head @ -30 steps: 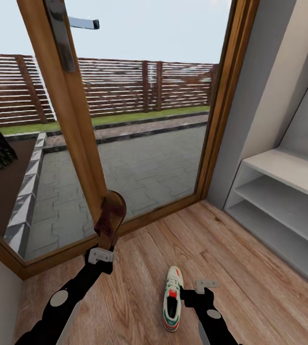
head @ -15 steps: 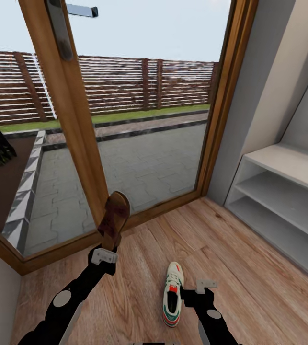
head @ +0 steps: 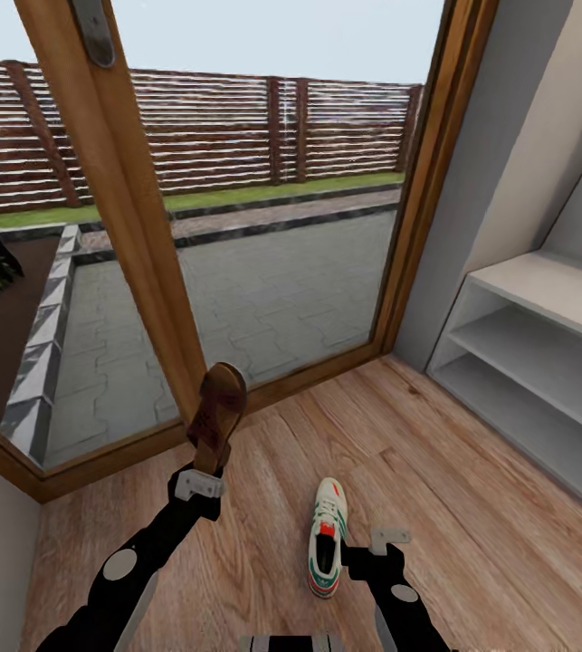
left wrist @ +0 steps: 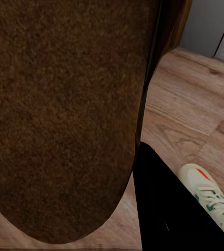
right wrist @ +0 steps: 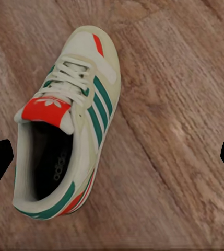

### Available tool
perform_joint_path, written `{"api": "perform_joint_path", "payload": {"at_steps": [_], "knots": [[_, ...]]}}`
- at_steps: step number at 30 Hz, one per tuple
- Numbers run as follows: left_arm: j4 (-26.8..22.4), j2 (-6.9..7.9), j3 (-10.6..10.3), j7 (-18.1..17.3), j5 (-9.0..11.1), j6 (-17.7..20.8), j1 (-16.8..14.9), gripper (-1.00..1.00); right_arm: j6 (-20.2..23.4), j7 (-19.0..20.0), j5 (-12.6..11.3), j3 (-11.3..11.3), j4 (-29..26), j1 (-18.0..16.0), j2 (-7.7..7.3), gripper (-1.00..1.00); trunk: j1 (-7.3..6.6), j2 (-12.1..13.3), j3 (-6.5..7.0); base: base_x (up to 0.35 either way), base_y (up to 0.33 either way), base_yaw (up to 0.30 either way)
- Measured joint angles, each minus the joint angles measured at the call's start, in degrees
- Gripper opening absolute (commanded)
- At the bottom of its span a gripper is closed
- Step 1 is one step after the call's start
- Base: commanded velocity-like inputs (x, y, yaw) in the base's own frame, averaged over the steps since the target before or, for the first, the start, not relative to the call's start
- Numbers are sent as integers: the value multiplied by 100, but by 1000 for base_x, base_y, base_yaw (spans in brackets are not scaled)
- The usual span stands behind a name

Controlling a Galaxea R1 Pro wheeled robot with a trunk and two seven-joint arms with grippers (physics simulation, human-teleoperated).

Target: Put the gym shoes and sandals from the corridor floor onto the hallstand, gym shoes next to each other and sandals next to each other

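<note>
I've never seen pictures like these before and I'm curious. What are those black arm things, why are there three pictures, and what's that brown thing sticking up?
The black things are a robot's two arms, in a computer simulation. The big picture comes from a camera on its head, looking down. The other two come from cameras near each gripper, which is its kind of hand.

The left gripper holds a brown sandal up in the air; up close you see its sole.

The right gripper is open, empty, and hangs over a white gym shoe with green stripes, lying on the wooden floor.

On the right is a white shoe rack. Its shelves are bare where we can see.
</note>
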Motion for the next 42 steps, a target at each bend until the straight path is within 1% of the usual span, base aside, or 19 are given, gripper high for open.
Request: {"api": "perform_joint_path", "payload": {"at_steps": [5, 12, 26, 36, 40, 41, 42], "knots": [[9, -5, -4, 0, 0, -2, -2, -100, 0, 0, 0, 0, -1, 0, 0, 100, 13, -7, -111, 0, 0, 0], [20, -96, -9, -28, -6, -12, -2, -100, 0, 0, 0, 0, -1, 0, 0, 100, 31, -16, -273, 0, 0, 0], [21, -132, -14, -49, -1, -17, -2, -100, 0, 0, -3, 3, -24, 0, 0, 100, 67, -35, -686, 0, 0, 2], [-5, -128, -19, -48, -4, -19, -3, -100, 24, -4, -9, 22, -86, -26, 0, 100, 67, -35, -704, 0, 0, 2], [-11, -131, -19, -27, 0, -18, -3, -100, 172, -14, -44, 23, -188, -217, 0, 100, 67, -35, -705, 0, 0, 0], [-12, -132, -19, -24, 0, -18, -3, -100, 232, -15, -73, 23, -204, -269, 0, 100, 67, -35, -705, 0, 0, 0], [-13, -133, -19, -20, 1, -17, -3, -100, 369, -18, -155, 24, -226, -371, 0, 100, 67, -35, -705, 0, 0, 0]]}}
